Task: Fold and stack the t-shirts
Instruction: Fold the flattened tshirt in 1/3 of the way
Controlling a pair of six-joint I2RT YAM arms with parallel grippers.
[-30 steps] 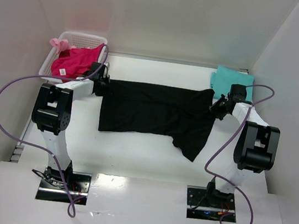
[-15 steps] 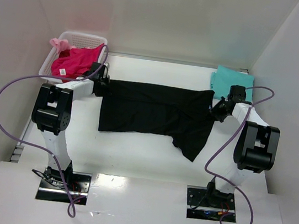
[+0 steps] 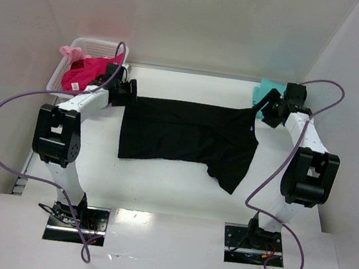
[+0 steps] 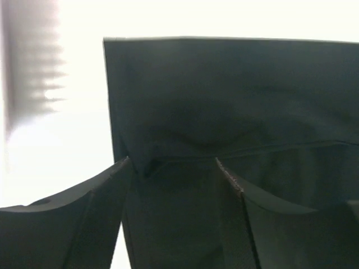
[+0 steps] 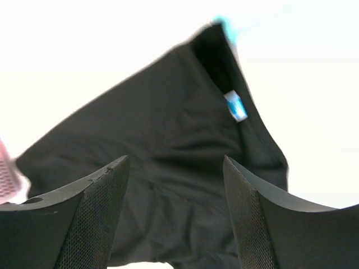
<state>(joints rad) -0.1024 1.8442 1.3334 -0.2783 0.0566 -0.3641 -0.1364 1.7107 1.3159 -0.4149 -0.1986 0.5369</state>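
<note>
Black shirt (image 3: pixel 186 135) is lying spread across the middle of the table (image 3: pixel 171 193), long side running left-right. Its far edge is straight, and its near right part is reaching closer to the arm bases than its left part.

Left gripper (image 3: pixel 130 93) is sitting at the shirt's far left corner. In the wrist view its fingers (image 4: pixel 84 218) are standing wide apart with black cloth and a seam line showing between them. The jaws are spread and gripping nothing. Cannot tell if the tips are touching the cloth.

Right gripper (image 3: pixel 261 112) is sitting at the shirt's far right corner, angled in from the far right. Its fingers (image 5: pixel 90 218) are also standing wide apart in the wrist view and clamping nothing. Past them the black cloth is showing a small white-and-blue tag (image 5: pixel 235 105) by the collar edge. Cannot tell contact here either.

Teal shirt (image 3: pixel 267 91) is lying at the far right of the table, just beyond the black shirt's corner and partly hidden behind the right arm.

Magenta shirt (image 3: pixel 88 73) is lying bunched in the white basket (image 3: pixel 101 46) at the far left, spilling over the basket's near side. The left arm is running just beside it.
</note>
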